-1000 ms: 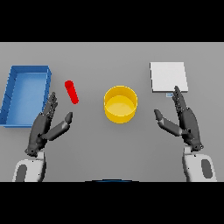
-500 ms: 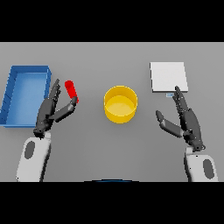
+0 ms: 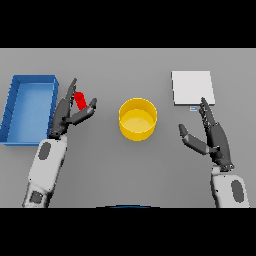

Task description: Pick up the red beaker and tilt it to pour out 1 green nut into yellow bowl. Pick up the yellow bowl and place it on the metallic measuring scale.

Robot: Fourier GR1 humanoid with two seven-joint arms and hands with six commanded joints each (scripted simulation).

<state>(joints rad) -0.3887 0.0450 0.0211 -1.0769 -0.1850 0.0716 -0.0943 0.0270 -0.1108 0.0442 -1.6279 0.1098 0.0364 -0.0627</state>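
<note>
The red beaker (image 3: 80,99) stands on the grey table left of centre, partly hidden by my left hand (image 3: 66,114). That hand is open, its fingers on the beaker's left side and its thumb reaching round the right side. The yellow bowl (image 3: 137,119) sits in the middle of the table, upright. The metallic measuring scale (image 3: 192,88) lies flat at the back right. My right hand (image 3: 214,137) hovers open in front of the scale, to the right of the bowl. No green nut shows.
A blue open tray (image 3: 29,108) lies at the far left, just beside my left hand and forearm (image 3: 47,167).
My left hand has moved forward and up to the red beaker, now flanking it. My right hand has barely shifted.
</note>
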